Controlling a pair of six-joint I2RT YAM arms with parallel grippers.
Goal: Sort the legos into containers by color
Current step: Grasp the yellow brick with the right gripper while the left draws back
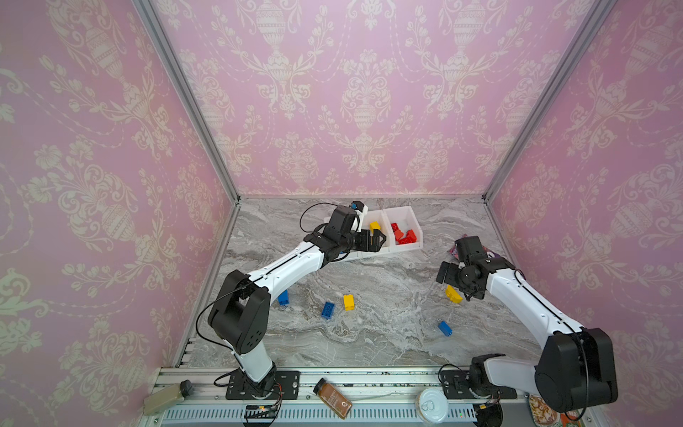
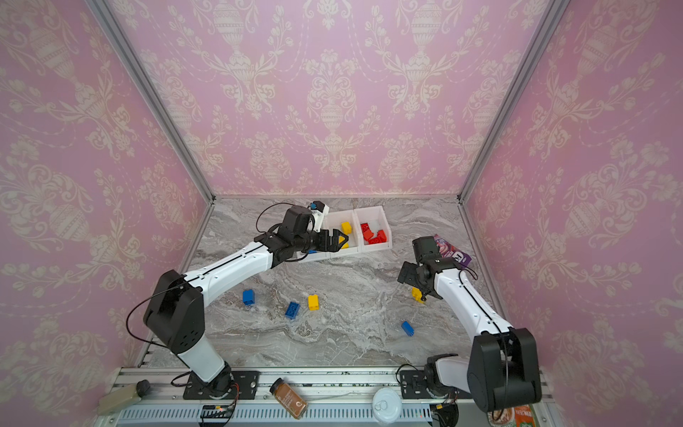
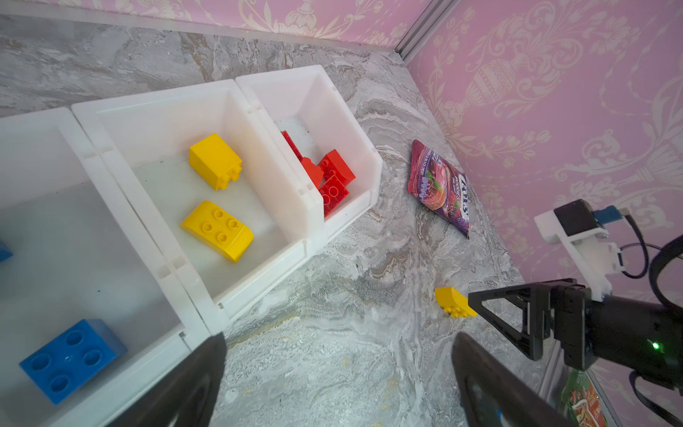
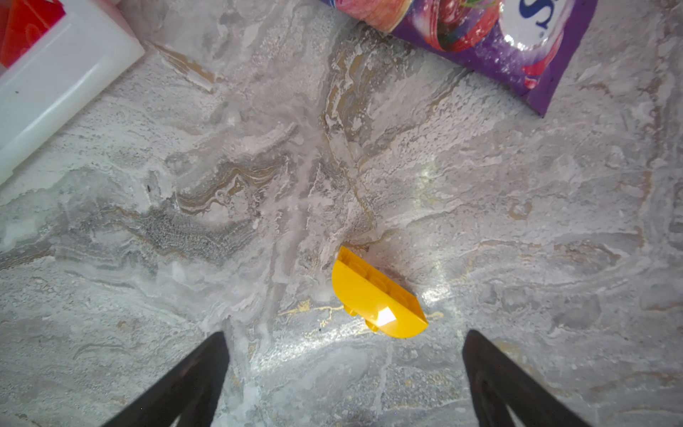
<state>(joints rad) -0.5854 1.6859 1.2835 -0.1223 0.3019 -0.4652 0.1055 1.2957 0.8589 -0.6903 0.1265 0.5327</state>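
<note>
A row of three white bins (image 3: 103, 148) stands at the back of the marble table (image 1: 369, 344), joined side by side. The left bin (image 3: 37, 155) holds a blue brick (image 3: 72, 360), studs up, and a sliver of another blue piece (image 3: 3, 252) shows at the edge of the left wrist view. The middle bin (image 3: 166, 107) holds two yellow bricks, a blocky one (image 3: 215, 161) lying on its side and a curved one (image 3: 218, 231) with its studs up, apart from each other. The right bin (image 3: 295, 92) holds a heap of red bricks (image 3: 332, 177) that touch one another. The left gripper (image 1: 379, 240) hangs over the low front wall of the middle bin, its fingers (image 3: 207, 369) spread wide with nothing between them. The right gripper (image 4: 343, 334) hovers above a curved yellow brick (image 4: 373, 295) that lies on the table near the right wall, studs sideways; its fingers (image 4: 491, 373) stand wide apart and hold nothing, clear of the brick. Four more bricks lie loose on the table: a blue one (image 1: 283, 297) just beside the left arm, a second blue one (image 1: 328, 309) near a yellow one (image 1: 348, 302) in the middle, and a third blue one (image 1: 445, 328) well apart toward the front right. A purple snack packet (image 3: 439, 185) lies flat between the right bin and the right wall. On the metal rail at the front rest a brown spice jar (image 1: 332, 398) on its side and a white-lidded can (image 1: 431, 406).
</note>
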